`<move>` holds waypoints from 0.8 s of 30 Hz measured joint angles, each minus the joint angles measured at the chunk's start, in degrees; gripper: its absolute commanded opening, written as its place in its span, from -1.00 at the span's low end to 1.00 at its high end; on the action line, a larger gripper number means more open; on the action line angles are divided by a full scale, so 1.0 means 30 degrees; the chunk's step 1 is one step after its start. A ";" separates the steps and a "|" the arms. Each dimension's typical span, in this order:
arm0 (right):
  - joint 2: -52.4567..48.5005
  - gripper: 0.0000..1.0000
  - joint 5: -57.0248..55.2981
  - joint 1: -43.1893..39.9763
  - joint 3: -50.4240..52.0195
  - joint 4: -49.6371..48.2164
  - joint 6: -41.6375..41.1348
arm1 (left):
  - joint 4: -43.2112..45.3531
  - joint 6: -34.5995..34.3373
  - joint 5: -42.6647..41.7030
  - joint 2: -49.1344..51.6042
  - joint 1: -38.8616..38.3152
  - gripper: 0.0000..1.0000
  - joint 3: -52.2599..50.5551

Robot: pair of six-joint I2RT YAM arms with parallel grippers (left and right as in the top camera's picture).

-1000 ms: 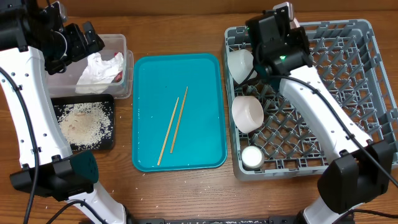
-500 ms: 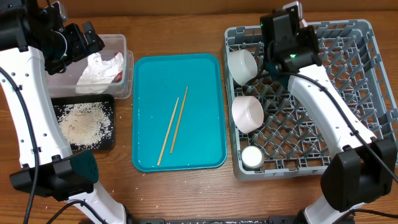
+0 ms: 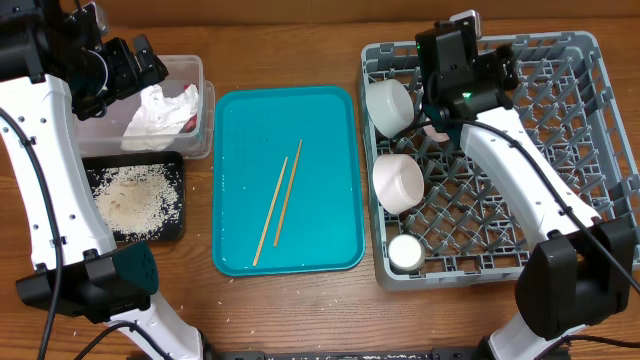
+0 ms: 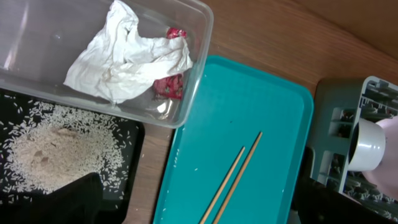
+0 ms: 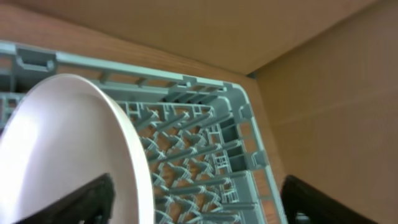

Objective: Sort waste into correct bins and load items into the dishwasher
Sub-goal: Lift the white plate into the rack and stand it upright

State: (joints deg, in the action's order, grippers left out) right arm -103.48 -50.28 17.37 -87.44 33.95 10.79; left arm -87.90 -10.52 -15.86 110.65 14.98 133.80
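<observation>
In the overhead view, the grey dish rack (image 3: 560, 150) is seen at the right of the frame. A white bowl (image 3: 390, 105), a second white bowl (image 3: 398, 182) and a small white cup (image 3: 404, 252) are lined down its left side. A sliver of pink plate (image 3: 437, 131) shows just below the right gripper (image 3: 495, 75). That gripper is held over the rack's upper left part, with its arm running up from the lower right corner.

The teal tray (image 3: 330, 130) lies in the middle with the two chopsticks (image 3: 280, 205) side by side on it. At the upper left, the left gripper (image 3: 135, 62) is poised over the clear tub (image 3: 185, 68), which holds the white napkin (image 3: 160, 108) and the red wrapper (image 3: 190, 121). The rice grains (image 3: 130, 195) are heaped in the black tray (image 3: 172, 225) below it. Neither gripper's opening can be judged from here.

In the left wrist view, the wrapper is shown half tucked under the napkin, against the tub's right wall. The left gripper's fingers (image 4: 74, 199) are seen at the two lower corners, spread wide with nothing between them.

In the right wrist view, a pale round plate (image 5: 68, 143) is seen standing on edge among the pegs. It is hidden beneath the arm in the overhead view. The right gripper's fingers (image 5: 311, 199) are spread wide. The plate's rim lies just beside the left one and is not clamped.
</observation>
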 measured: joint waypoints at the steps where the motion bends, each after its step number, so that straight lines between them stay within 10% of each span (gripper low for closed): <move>1: 0.0051 0.94 0.0233 0.0058 0.0000 0.0029 -0.0124 | 0.0029 0.0000 0.0000 0.0000 0.0000 1.00 0.0000; 15: 0.5377 1.00 1.4630 0.1945 -0.0284 0.2747 -0.4233 | -0.0007 0.0007 -0.0007 0.0000 0.0000 1.00 0.0000; 24: 0.3628 0.55 2.1070 0.2120 -0.0321 0.3512 -0.8429 | 0.0000 0.0000 -0.0007 0.0000 0.0000 1.00 0.0000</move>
State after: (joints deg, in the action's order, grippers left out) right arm -92.60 12.93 23.73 -88.40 44.49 -14.50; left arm -87.90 -10.52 -15.88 110.65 14.98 133.80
